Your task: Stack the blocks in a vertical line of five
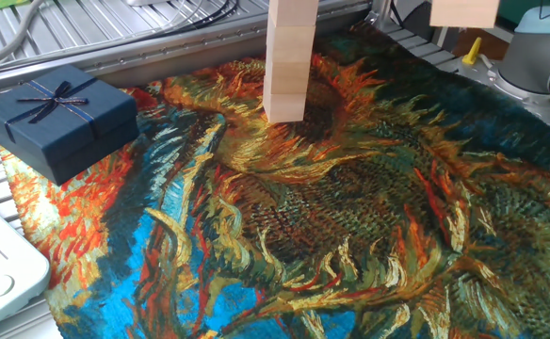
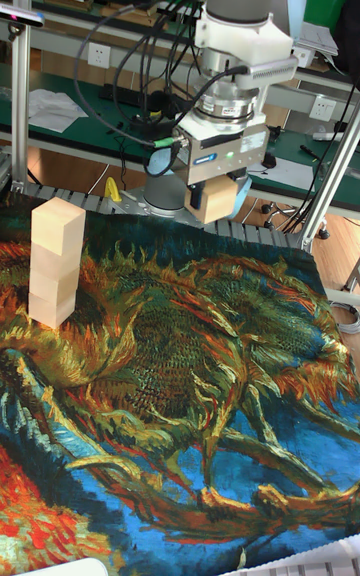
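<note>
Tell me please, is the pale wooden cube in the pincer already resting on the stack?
No, the pale wooden cube hangs in the pincer, off beside the stack.

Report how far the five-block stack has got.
Done: a stack stands upright on the painted cloth; the tall view shows four blocks in it. In hand: the gripper holds a fifth block in the air, to one side of the stack and not over it. Left: set this block on top.
</note>
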Motion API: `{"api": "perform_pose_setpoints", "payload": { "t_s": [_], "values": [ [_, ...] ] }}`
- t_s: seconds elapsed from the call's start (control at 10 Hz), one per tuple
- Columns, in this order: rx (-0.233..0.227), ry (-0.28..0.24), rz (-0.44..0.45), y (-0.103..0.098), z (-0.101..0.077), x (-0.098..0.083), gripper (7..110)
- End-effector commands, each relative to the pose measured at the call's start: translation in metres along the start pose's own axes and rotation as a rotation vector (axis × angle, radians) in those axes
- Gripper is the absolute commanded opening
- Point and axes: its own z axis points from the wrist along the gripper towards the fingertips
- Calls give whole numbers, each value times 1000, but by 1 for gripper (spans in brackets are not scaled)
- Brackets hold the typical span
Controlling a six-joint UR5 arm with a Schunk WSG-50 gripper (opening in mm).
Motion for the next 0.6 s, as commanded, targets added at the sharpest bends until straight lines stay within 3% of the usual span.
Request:
{"api": "perform_pose_setpoints", "payload": {
  "t_s": [0.0,0.2,0.4,0.5],
  "values": [
    [-7,51,-156,-33,-4,14,7],
    [5,51,-206,-75,-10,20,7],
    [33,84,-248,-122,-34,35,7],
    [86,123,-296,-151,-49,47,7]
  ]
}}
